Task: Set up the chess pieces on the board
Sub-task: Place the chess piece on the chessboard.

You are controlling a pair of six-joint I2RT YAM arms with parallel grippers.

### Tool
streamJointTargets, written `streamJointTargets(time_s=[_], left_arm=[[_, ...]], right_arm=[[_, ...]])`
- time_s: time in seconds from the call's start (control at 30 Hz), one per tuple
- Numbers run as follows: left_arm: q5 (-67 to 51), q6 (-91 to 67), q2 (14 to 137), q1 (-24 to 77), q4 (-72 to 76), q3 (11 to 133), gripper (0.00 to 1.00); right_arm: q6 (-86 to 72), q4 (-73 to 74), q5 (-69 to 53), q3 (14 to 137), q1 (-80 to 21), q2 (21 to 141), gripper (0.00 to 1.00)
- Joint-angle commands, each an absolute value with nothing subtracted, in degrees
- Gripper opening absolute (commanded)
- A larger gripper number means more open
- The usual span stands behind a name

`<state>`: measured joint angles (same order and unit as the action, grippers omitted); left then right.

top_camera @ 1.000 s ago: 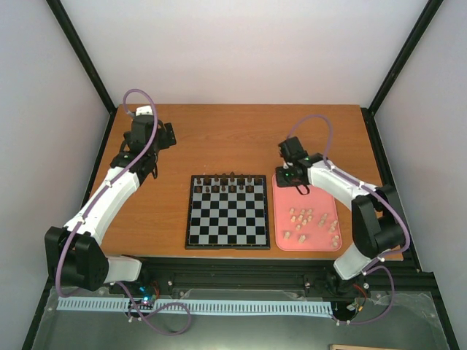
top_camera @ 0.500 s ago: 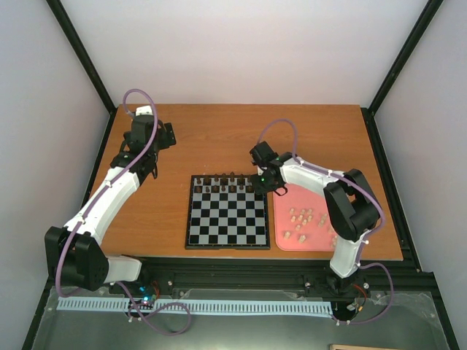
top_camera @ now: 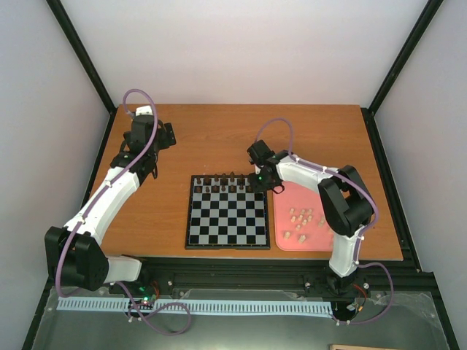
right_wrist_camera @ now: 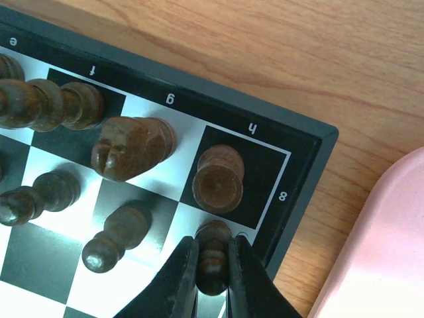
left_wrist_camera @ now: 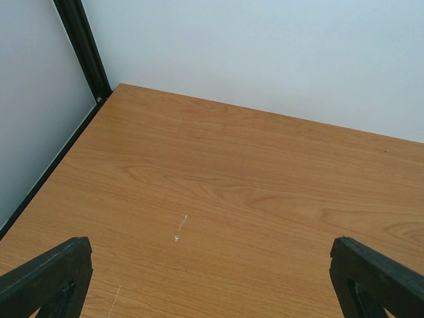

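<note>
Pinching dark pawn [right_wrist_camera: 213, 255], right fingers [right_wrist_camera: 177, 277] just beside rook [right_wrist_camera: 218, 179]; left fingers [left_wrist_camera: 46, 278] spread apart.

**Robotics laboratory test cell.** We identify the setting by two white-and-black manipulators, the left arm [top_camera: 109, 193] and the right arm [top_camera: 314, 173], bolted to a black slotted metal rail [top_camera: 241, 273] at the near edge of a wood-laminate table [top_camera: 219, 138]. Plain white panels [top_camera: 241, 51] held in black frame posts [top_camera: 80, 55] wall in the bench. Purple cables [top_camera: 135, 98] loop off the arms, and a pale slotted cable duct [top_camera: 197, 306] runs below the rail. On the table we see a board [top_camera: 228, 219] with chess pieces [top_camera: 226, 182] and a pink tray [top_camera: 286, 203].
</note>
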<state>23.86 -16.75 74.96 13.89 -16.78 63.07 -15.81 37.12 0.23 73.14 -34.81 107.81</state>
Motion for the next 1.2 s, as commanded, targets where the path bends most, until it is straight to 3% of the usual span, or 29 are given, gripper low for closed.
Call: streamJointTargets(time_s=[0.0, 0.93, 1.17], left_arm=[[24.45, -16.26, 75.22, 14.06, -16.26, 65.61, 1.0], [24.42, -16.38, 75.38, 14.06, -16.26, 65.48, 1.0], [24.53, -16.35, 75.48, 14.04, -16.25, 65.56, 1.0]], right_arm=[[-15.22, 37.57, 0.77, 75.39, -35.24, 109.17, 0.08], [-14.66, 37.63, -0.01, 74.31, -35.29, 109.6, 0.09], [-14.57, 37.79, -0.3, 73.94, -35.53, 108.97, 0.14]])
